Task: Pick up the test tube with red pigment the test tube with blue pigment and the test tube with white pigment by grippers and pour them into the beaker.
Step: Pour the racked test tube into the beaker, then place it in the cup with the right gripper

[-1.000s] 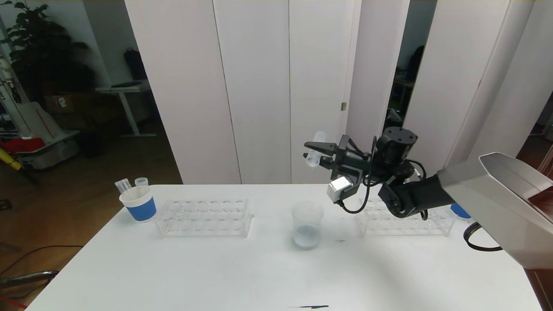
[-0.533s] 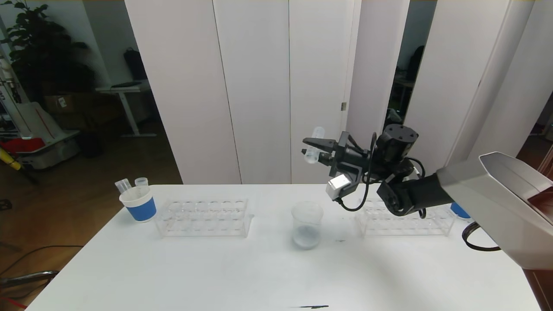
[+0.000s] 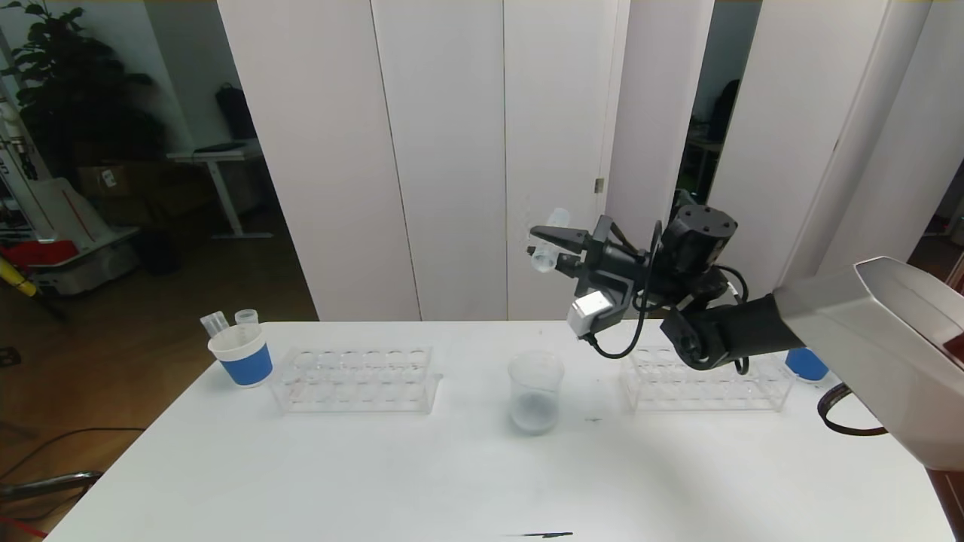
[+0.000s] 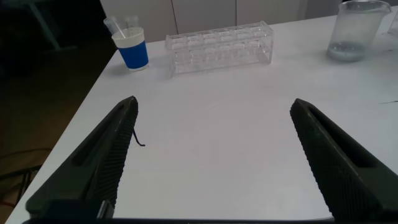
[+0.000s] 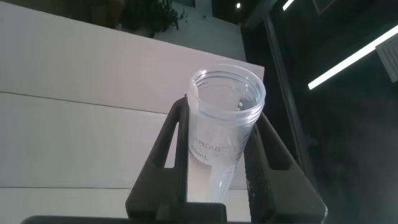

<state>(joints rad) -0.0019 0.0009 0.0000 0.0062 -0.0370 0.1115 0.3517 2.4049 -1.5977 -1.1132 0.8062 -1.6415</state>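
Lifted slightly higher than a second before, right gripper (image 3: 548, 249) pinched tight on a clear, seemingly empty test tube (image 3: 547, 249), tilted, mouth downward, above and behind the beaker (image 3: 535, 391), left gripper (image 4: 211, 162) spread wide over the table (image 3: 422, 482).

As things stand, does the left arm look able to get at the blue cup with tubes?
Probably yes. The left gripper is open and holds nothing, hanging over the table's left side. The blue cup stands ahead of it near the table's far left corner, beside a rack, with only bare tabletop between.
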